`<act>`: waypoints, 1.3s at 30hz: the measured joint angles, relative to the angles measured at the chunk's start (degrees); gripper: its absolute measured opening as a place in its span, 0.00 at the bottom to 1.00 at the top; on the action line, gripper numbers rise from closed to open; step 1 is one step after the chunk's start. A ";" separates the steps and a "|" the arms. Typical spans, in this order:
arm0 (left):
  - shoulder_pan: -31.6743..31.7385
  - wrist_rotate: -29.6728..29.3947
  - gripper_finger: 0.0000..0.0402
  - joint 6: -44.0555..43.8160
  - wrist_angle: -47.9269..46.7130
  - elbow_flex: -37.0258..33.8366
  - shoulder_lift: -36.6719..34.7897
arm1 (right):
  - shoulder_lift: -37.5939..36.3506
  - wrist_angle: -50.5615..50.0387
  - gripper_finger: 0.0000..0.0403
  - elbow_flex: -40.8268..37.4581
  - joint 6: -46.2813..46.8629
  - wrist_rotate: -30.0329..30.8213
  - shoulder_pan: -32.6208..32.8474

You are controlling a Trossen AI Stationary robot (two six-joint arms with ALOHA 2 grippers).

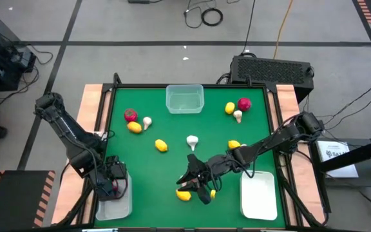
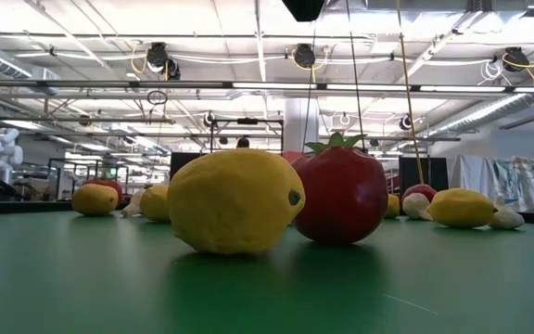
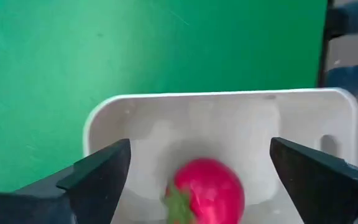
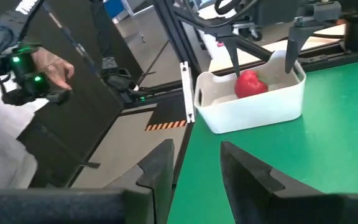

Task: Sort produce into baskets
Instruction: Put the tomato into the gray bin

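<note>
since red goes in the left basket (image 3: pixel 98 124) | left gripper (image 3: pixel 201 171) spread over red tomato (image 3: pixel 207 190) inside it | right gripper (image 4: pixel 194 165) only part open

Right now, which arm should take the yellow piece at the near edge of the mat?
Right. The right gripper hangs part open beside that yellow piece, while the left gripper is open over its basket, where a red piece lies.
</note>
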 joint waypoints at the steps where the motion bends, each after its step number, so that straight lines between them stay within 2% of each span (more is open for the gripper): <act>1: 0.46 0.52 0.97 -1.56 0.31 0.07 -0.05 | -0.12 0.00 0.31 0.00 0.16 -0.30 0.00; 7: 4.22 1.60 0.97 -2.34 0.25 3.38 -0.10 | -2.51 -5.27 0.31 0.00 -0.25 -0.35 0.00; 16: 11.71 -6.65 0.97 5.83 0.54 9.70 -0.14 | -10.65 -23.67 0.31 0.02 0.11 -0.20 0.00; 21: 18.01 -8.15 0.97 14.14 5.95 11.91 2.05 | -14.97 -32.36 0.31 0.02 3.61 -0.07 0.20; 23: 21.23 -10.33 0.97 13.92 1.96 13.35 3.68 | -16.24 -35.20 0.31 0.02 5.57 -0.05 0.22; 28: 34.78 -11.73 0.94 11.59 -7.47 16.99 5.41 | -17.95 -39.54 0.31 0.02 8.82 -0.07 0.26; 32: 48.64 -8.26 0.91 11.54 -12.94 17.46 5.75 | -17.94 -40.67 0.31 0.02 9.16 -0.19 0.47; 39: 71.13 -7.28 0.90 17.43 -21.33 17.19 8.29 | -17.91 -41.97 0.31 0.02 5.98 -0.31 0.59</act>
